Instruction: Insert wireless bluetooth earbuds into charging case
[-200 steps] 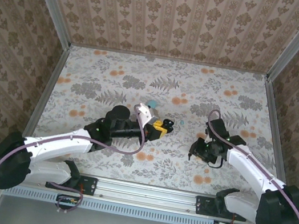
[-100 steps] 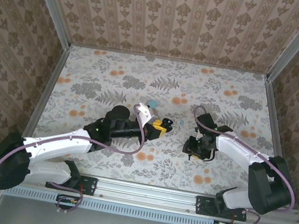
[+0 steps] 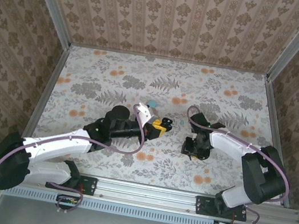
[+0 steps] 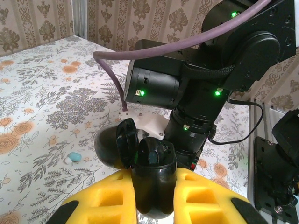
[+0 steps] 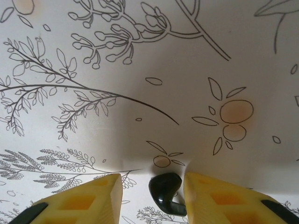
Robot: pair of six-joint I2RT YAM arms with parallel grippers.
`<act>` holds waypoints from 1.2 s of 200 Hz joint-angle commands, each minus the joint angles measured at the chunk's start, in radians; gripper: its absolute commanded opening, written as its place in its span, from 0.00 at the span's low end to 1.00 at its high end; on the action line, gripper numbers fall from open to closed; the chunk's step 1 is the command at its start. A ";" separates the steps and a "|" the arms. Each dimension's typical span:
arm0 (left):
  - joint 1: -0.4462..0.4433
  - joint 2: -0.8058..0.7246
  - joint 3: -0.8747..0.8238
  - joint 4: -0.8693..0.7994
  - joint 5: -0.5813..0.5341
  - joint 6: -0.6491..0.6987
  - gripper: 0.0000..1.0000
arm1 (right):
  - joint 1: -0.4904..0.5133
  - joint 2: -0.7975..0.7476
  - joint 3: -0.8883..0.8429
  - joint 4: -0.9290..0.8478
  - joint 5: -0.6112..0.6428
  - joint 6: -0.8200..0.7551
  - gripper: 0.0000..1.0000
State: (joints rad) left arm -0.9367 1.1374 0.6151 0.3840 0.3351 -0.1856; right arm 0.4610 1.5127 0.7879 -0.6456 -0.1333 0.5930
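My left gripper is shut on the black charging case, gripping its body between the yellow fingers. The case stands upright with its lid swung open to the left, and a dark piece sits in its well. From above, this gripper is at the table's middle. A teal earbud lies on the cloth right of the case. My right gripper is open and low over the table, with a black earbud lying between its fingers, close to the right one. From above, it is right of the case.
The right arm's black joints fill the space just beyond the case. A small teal piece lies behind the left gripper. The floral cloth is bare at the back, and walls enclose the table on three sides.
The right arm has brought its gripper down beside the case. The left arm and the case have stayed still.
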 commanded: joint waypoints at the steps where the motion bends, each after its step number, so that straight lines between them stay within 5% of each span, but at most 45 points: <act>1: -0.009 -0.014 0.004 -0.010 -0.005 0.023 0.00 | 0.019 0.022 0.036 -0.057 0.052 -0.013 0.38; 240: -0.009 -0.048 -0.023 -0.010 -0.021 0.023 0.00 | 0.082 0.131 0.133 -0.176 0.145 -0.002 0.29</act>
State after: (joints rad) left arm -0.9367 1.1091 0.6018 0.3836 0.3233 -0.1822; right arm 0.5297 1.6257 0.9150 -0.7692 -0.0101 0.5976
